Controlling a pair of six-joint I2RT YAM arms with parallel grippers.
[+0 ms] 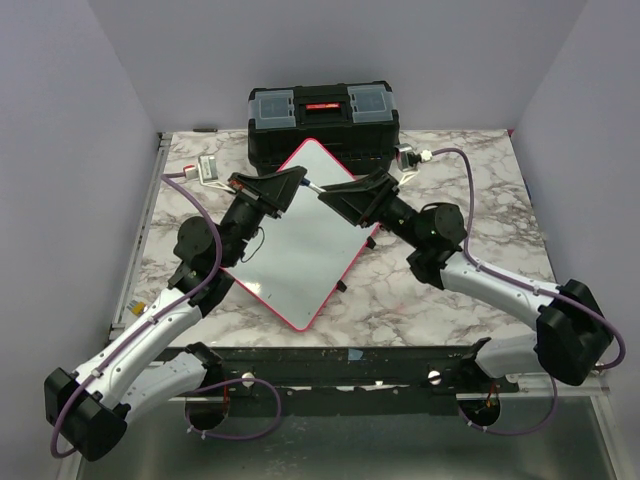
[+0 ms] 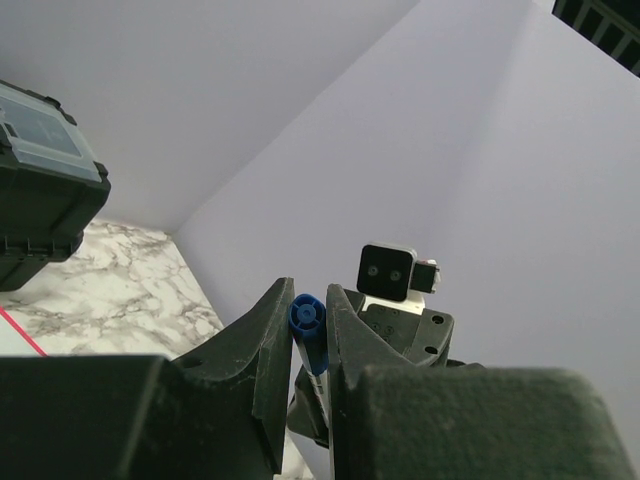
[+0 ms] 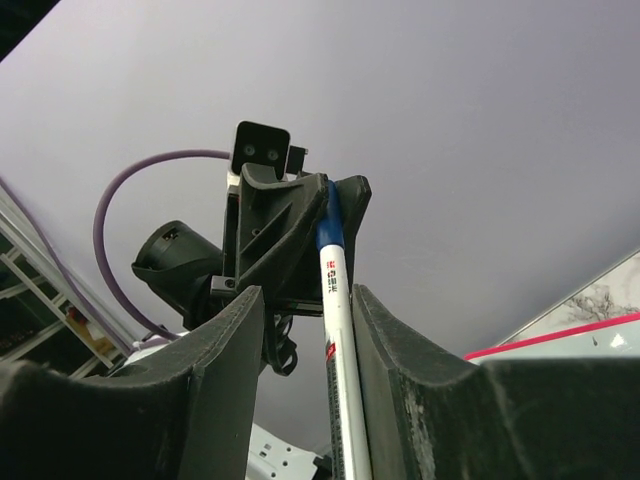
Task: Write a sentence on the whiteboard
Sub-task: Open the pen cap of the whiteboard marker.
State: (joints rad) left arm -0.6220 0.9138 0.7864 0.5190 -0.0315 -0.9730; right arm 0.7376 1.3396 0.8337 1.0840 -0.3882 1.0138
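The whiteboard (image 1: 300,250), white with a red-pink frame, lies turned like a diamond on the marble table. Above its far corner both grippers meet around a marker (image 1: 313,187) with a white barrel and a blue cap. My left gripper (image 2: 308,295) is shut on the blue cap (image 2: 306,318). My right gripper (image 3: 305,292) stands open around the white barrel (image 3: 335,300), which leans on the right finger with a gap on its left. A strip of the board's red frame (image 3: 560,335) shows at the right of the right wrist view.
A black toolbox (image 1: 322,120) with a red label stands at the table's back edge, just behind the board's far corner. A small black object (image 1: 210,168) lies at the back left. Plain walls close in the table on three sides.
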